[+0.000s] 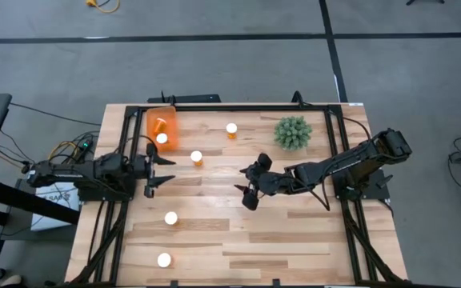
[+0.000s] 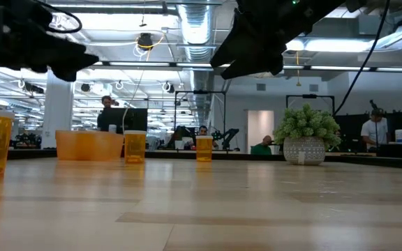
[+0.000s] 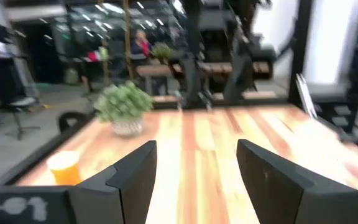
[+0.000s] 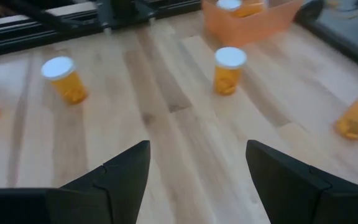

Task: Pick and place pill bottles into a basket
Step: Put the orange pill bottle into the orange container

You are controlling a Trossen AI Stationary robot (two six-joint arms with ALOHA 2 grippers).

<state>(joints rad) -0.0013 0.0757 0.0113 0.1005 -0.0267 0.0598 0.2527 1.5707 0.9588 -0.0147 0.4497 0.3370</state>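
The orange basket [image 1: 160,130] stands at the table's far left with two pill bottles in it: one lies on its side [image 1: 160,124], and one shows its white cap [image 1: 162,138]. More orange pill bottles with white caps stand upright on the wood: one beside the basket [image 1: 196,158], one farther right [image 1: 231,128], and two toward the near edge [image 1: 170,218] [image 1: 164,260]. My left gripper [image 1: 171,170] is open and level at the left edge, just near of the basket. My right gripper [image 1: 242,180] is open above mid-table, with nothing between its fingers [image 4: 197,165].
A green spiky plant in a pot [image 1: 293,133] stands at the far right. Black frame rails [image 1: 214,106] run along the table's edges. Bare wood [image 1: 294,232] lies toward the near right. People sit in the room beyond the table [image 2: 109,104].
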